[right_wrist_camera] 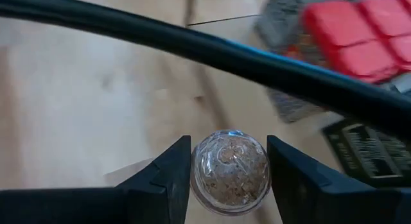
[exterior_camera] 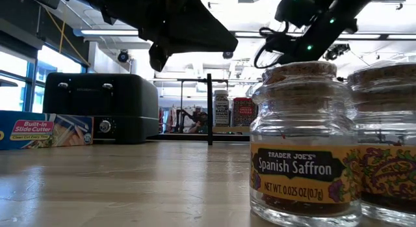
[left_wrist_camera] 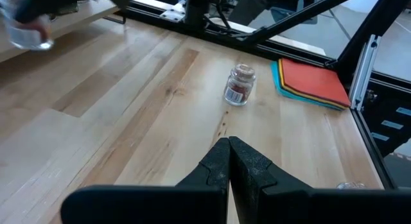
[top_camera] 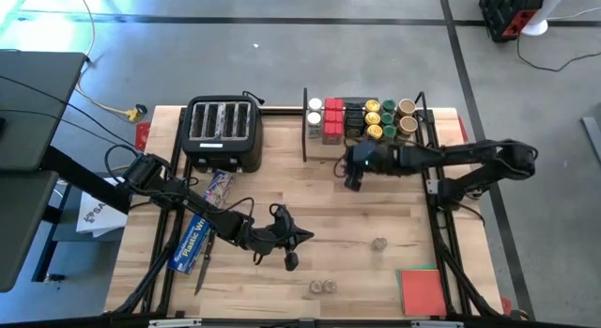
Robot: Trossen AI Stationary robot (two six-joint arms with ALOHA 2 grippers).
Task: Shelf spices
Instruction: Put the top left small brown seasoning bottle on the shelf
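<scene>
The shelf (top_camera: pixel 427 131) stands at the table's far right, and the spices (top_camera: pixel 362 119) stand packed on it: red tins, black boxes, round lidded jars. My right gripper (top_camera: pixel 354 176) hovers just in front of the shelf, shut on a tiny clear jar (right_wrist_camera: pixel 229 171) with a cork top. My left gripper (top_camera: pixel 308 238) is shut on nothing above the table's middle. One tiny jar (top_camera: pixel 379 243) stands on its base to the right of my left gripper. Two more (top_camera: pixel 323 287) stand on their bases at the near edge and fill the low view (exterior_camera: pixel 302 142). My right gripper pinches the tiny jar's round glass sides (right_wrist_camera: pixel 196 169) between its two fingers (right_wrist_camera: pixel 168 179). The fingers slant down from the table's right. The cork top faces the wrist camera. The jar is lifted clear of the table, as the left wrist view (left_wrist_camera: pixel 27 30) also shows.
A black toaster (top_camera: pixel 223 131) stands at the far middle-left. A long blue plastic-wrap box (top_camera: pixel 199 229) lies under my left arm. A flat red pad (top_camera: pixel 423 290) lies at the near right corner. Bare wood lies between the shelf and the loose jars.
</scene>
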